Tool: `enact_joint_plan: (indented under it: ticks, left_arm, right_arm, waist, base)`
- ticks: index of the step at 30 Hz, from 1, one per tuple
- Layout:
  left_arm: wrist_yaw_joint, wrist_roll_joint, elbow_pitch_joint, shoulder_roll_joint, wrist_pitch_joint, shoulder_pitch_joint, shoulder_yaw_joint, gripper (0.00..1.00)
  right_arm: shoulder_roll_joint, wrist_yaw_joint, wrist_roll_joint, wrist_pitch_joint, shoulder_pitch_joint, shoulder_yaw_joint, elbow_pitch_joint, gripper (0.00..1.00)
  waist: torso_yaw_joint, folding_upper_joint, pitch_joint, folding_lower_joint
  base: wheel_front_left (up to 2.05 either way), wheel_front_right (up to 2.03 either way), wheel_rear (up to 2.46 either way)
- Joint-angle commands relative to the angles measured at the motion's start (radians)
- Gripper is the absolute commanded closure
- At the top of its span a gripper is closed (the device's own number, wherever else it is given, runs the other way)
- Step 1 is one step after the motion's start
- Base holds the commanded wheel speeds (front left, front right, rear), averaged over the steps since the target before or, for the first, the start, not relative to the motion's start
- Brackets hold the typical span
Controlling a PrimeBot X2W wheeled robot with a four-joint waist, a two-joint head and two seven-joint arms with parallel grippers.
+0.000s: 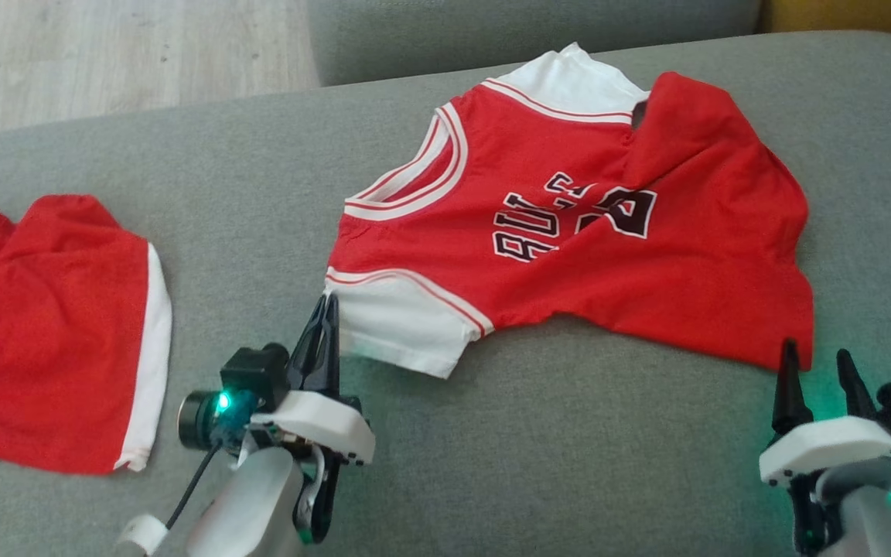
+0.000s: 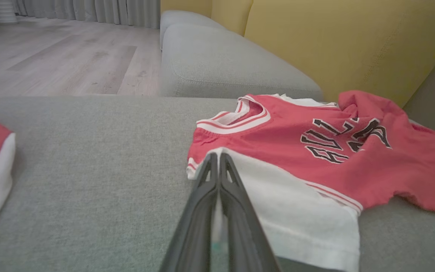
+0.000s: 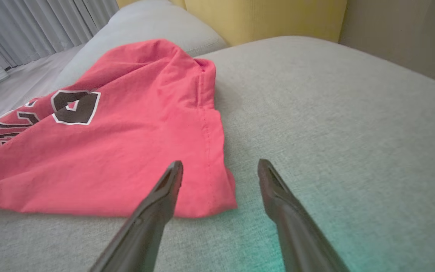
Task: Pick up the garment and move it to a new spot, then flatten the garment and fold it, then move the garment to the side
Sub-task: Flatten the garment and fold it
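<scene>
Picking up the shirt (image 1: 569,255)
The left tool (image 1: 328,303) pinches its white sleeve (image 1: 399,333); the right tool (image 1: 817,363), spread wide, must close on the hem corner (image 3: 225,204) ahead.

red jersey (image 1: 569,255) spread on grey sofa cushion (image 1: 260,178) — black lettering facing up, left gripper (image 1: 327,305) closed on white sleeve (image 1: 395,329) corner, right gripper (image 1: 815,350) fingers apart — just beside the hem corner, red shorts (image 1: 51,325) well apart at left, wood floor (image 1: 128,54) beyond
</scene>
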State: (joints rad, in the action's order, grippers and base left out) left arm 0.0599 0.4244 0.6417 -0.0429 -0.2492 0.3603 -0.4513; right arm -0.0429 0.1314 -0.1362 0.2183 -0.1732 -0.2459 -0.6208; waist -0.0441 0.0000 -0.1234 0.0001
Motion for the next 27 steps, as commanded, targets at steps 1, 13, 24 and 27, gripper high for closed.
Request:
enact_joint_plan:
  ticks: [1, 13, 24, 27]
  left_arm:
    - [-0.006, -0.009, -0.046, -0.008, -0.012, 0.022, 0.037, 1.0]
    - [-0.013, -0.046, -0.158, -0.008, -0.012, -0.022, 0.063, 1.0]
    - [-0.029, -0.029, -0.18, -0.007, -0.013, -0.029, 0.099, 1.0]
    - [-0.051, 0.036, -0.216, -0.007, -0.013, -0.015, 0.122, 1.0]
  right_arm:
    - [-0.007, -0.001, -0.008, -0.001, -0.04, 0.011, -0.007, 0.0]
    - [-0.007, -0.001, -0.03, 0.023, -0.172, -0.014, -0.307, 0.0]
    - [-0.007, -0.001, -0.078, 0.043, -0.208, 0.065, -0.222, 1.0]
    - [-0.007, -0.001, -0.096, 0.043, -0.193, 0.107, -0.107, 1.0]
  waist:
    - [0.005, 0.0, 0.0, -0.0001]
    - [0.025, 0.0, -0.012, -0.0001]
    - [0.004, 0.0, 0.014, -0.0001]
    - [-0.001, 0.0, 0.036, -0.0001]
  base:
    - [0.0, 0.0, 0.0]
    - [0.0, 0.0, 0.0]
    - [0.0, 0.0, 0.0]
    - [0.0, 0.0, 0.0]
